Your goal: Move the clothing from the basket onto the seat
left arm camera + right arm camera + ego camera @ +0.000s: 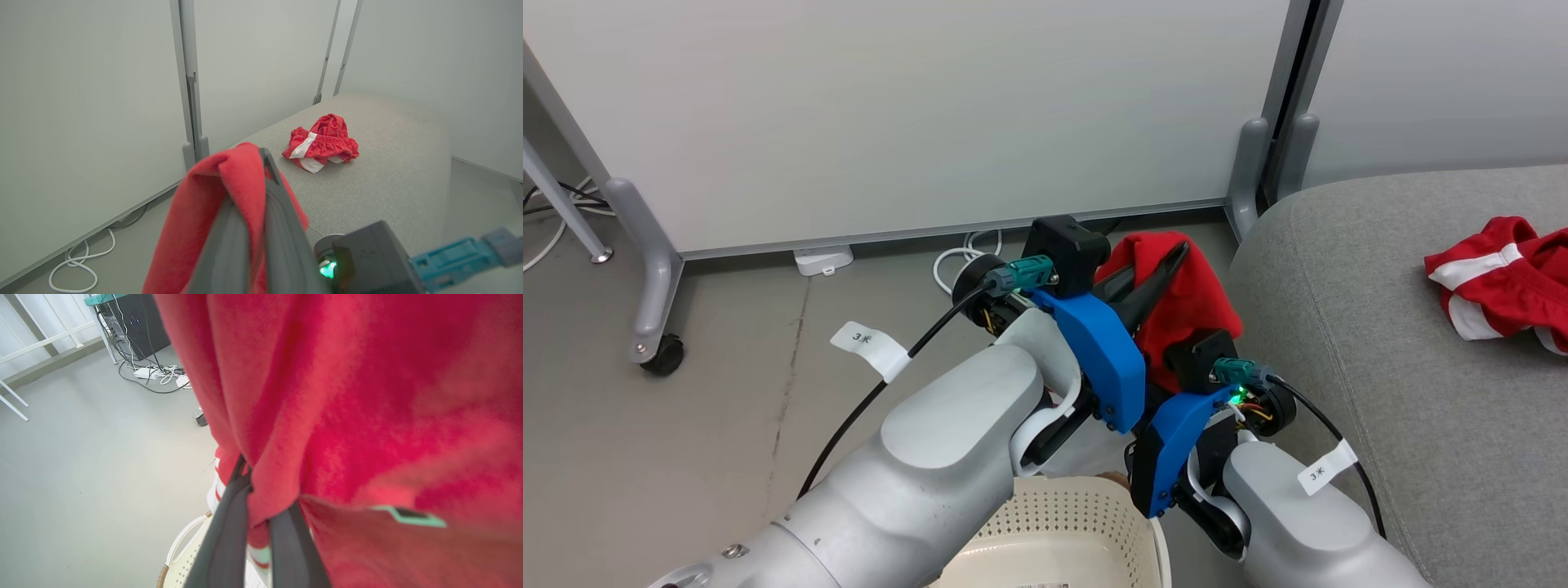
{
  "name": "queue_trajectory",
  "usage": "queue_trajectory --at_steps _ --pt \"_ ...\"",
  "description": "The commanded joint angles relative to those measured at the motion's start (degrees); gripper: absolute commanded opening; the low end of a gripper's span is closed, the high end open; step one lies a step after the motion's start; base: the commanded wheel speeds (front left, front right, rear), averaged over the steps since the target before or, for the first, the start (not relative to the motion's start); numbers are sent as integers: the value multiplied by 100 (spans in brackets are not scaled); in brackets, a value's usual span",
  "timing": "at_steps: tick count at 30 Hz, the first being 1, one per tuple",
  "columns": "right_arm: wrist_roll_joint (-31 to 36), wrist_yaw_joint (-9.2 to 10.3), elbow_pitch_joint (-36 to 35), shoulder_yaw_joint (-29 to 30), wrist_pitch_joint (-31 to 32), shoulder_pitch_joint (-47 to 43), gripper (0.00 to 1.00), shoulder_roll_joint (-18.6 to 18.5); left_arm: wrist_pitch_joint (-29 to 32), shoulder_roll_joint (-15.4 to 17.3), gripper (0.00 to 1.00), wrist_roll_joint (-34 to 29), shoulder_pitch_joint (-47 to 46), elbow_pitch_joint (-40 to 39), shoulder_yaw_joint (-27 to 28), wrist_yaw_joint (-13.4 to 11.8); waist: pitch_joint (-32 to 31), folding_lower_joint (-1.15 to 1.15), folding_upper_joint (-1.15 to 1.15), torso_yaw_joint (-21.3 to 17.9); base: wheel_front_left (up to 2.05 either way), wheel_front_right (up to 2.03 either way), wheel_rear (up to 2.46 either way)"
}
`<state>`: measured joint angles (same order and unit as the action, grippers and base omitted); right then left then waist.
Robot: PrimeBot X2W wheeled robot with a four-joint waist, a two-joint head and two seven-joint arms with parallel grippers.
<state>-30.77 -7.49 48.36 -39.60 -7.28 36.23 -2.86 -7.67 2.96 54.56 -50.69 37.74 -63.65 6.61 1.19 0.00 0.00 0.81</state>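
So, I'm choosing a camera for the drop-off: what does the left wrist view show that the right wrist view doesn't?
Left wrist: the grey seat with a red-and-white garment lying on it. Right wrist: the basket below, and a power strip on the floor. Both: the held red garment pinched between that arm's jaws.

Grey seat [1421, 408] with one crumpled red-and-white garment [1494, 278], grey floor [727, 367] with white cable [954, 263]

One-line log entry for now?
left tool: shut on red fabric garment | right tool: same garment | red-white striped garment: on grey upholstered seat | cream perforated basket: below arms
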Motion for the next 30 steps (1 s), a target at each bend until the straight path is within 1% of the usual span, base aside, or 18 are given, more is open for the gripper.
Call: queue_trajectory --at_steps 1,9,10,11,12,16,22,26,30 --pt "-34 -1 35 -47 -54 110 0 -5 -40 -11 0 35 -81 15 -8 -14 -8 0 0 -11 0 0 0" --pt "-138 -1 161 -218 -149 163 0 -5 -77 -7 0 56 -40 93 -31 -18 -35 0 0 -50 0 0 0" --pt "-151 -1 177 -233 -163 163 0 -5 -91 3 33 58 -29 106 -33 -18 -40 0 0 -54 0 0 0" --pt "-168 -1 187 -248 -160 162 0 -5 -108 17 79 51 -21 117 -35 -25 -43 0 0 -60 0 0 0" --pt "-186 -1 198 -265 -170 167 0 -5 -118 29 100 46 -9 126 -36 -29 -45 0 0 -67 0 0 0" --pt "-202 -1 261 -305 -209 209 0 -5 -199 120 100 69 113 131 -17 -33 -52 0 0 -87 0 0 0" --pt "-258 -1 314 -336 -262 239 0 -5 -445 419 100 51 347 17 89 -123 -50 0 0 -90 0 0 0" --pt "-256 -1 302 -375 -306 234 0 -5 -653 764 100 -21 635 -202 262 -245 -40 0 0 -107 0 0 0" --pt "-194 -1 311 -351 -346 263 0 -6 -748 1230 100 -283 1029 -585 523 -501 10 0 0 -145 0 0 0"
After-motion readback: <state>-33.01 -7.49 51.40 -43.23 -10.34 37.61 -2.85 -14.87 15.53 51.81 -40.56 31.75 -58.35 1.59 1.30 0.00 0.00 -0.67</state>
